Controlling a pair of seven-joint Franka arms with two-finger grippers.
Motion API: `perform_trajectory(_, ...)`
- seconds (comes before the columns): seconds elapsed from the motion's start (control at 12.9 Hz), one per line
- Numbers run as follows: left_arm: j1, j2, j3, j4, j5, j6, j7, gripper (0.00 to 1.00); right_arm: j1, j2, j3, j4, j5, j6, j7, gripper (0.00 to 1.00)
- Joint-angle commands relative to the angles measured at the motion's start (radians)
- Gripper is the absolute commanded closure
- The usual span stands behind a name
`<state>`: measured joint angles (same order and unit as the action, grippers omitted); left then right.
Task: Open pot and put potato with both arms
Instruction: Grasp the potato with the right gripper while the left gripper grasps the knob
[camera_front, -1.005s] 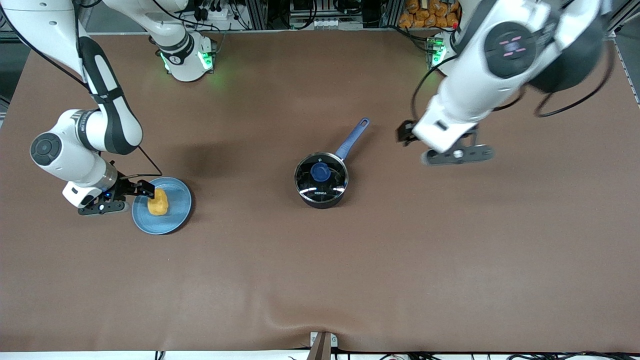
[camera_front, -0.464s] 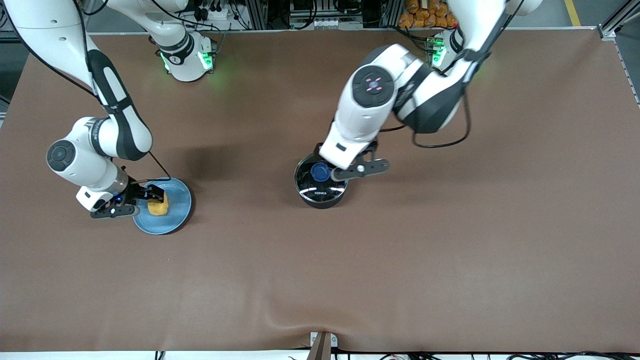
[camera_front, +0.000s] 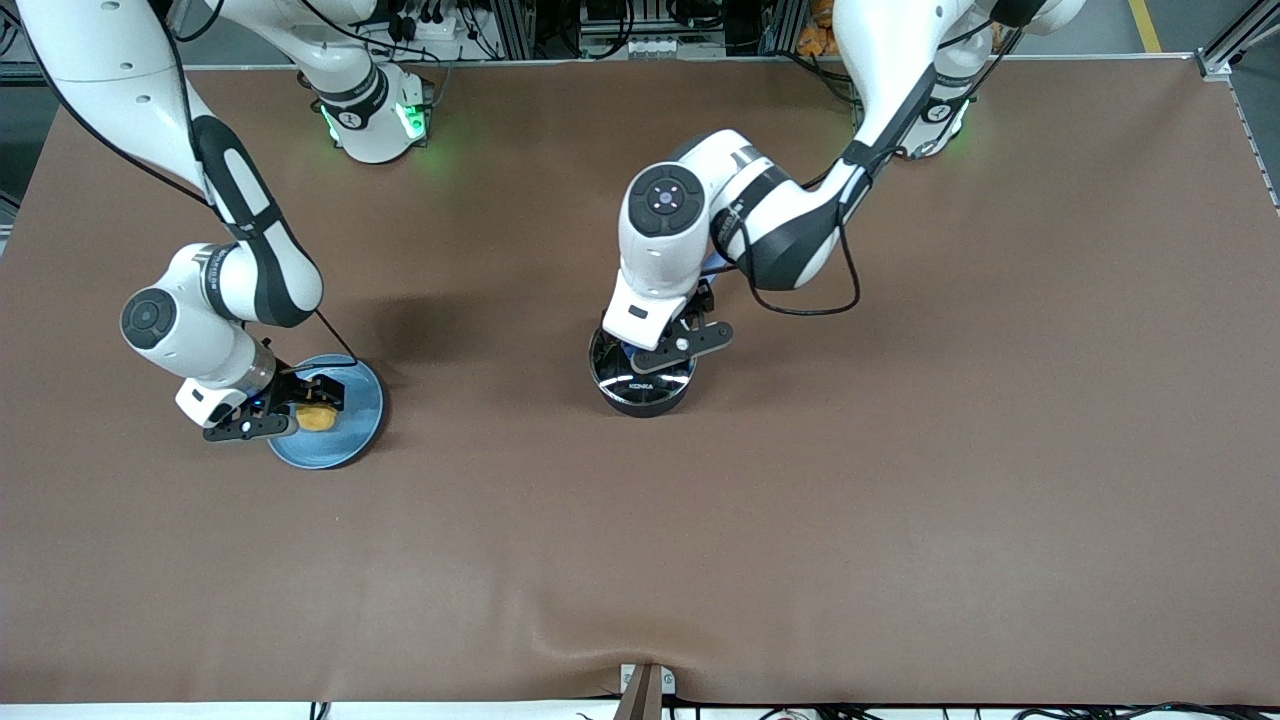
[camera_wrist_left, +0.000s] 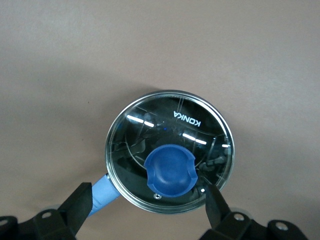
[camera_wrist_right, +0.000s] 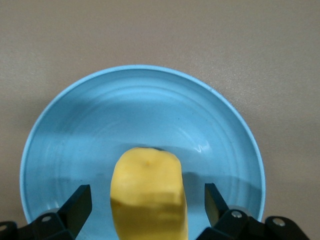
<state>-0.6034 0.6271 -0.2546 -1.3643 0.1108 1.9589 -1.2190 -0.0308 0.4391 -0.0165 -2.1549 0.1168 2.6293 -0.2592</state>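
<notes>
Light-blue and glossy, the round plate (camera_front: 335, 425) lies toward the right arm's end of the table, the smooth yellow potato (camera_front: 317, 417) on it. The right arm bends down steeply; the right gripper (camera_front: 300, 400) hangs low over the plate, fingers (camera_wrist_right: 77, 205) spread either side of the potato, not touching. Mid-table, the black pot (camera_front: 642, 380) wears its glass lid (camera_wrist_left: 170, 150) with a blue knob (camera_wrist_left: 169, 170). The left gripper (camera_front: 655, 345) hovers over it, spread wide.

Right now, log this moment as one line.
left gripper: open over pot lid knob | right gripper: open around potato on plate
</notes>
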Motion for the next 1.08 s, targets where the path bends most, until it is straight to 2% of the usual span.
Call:
perform_trajectory(0.0,-0.019,0.055,0.011,0.025,0.032,0.050,-0.062,0.00,-0.014,0.021,0.007,0.007,0.026,0.032,-0.034,0.00)
perform_trajectory(0.08,-0.022,0.072,0.011,0.025,0.033,0.079,-0.085,0.00,-0.014,0.021,0.007,0.007,0.026,0.031,-0.034,0.00)
perform_trajectory(0.54,-0.032,0.106,0.012,0.027,0.044,0.115,-0.094,0.00,-0.017,0.012,0.010,0.004,0.027,0.014,-0.028,0.99)
perform_trajectory(0.7,-0.032,0.105,0.012,0.027,0.044,0.115,-0.094,0.00,-0.017,-0.046,0.010,0.012,0.027,-0.067,-0.026,1.00)
perform_trajectory(1.0,-0.032,0.109,0.012,0.025,0.044,0.115,-0.093,0.00,-0.015,-0.245,0.007,0.073,0.030,-0.360,-0.003,1.00)
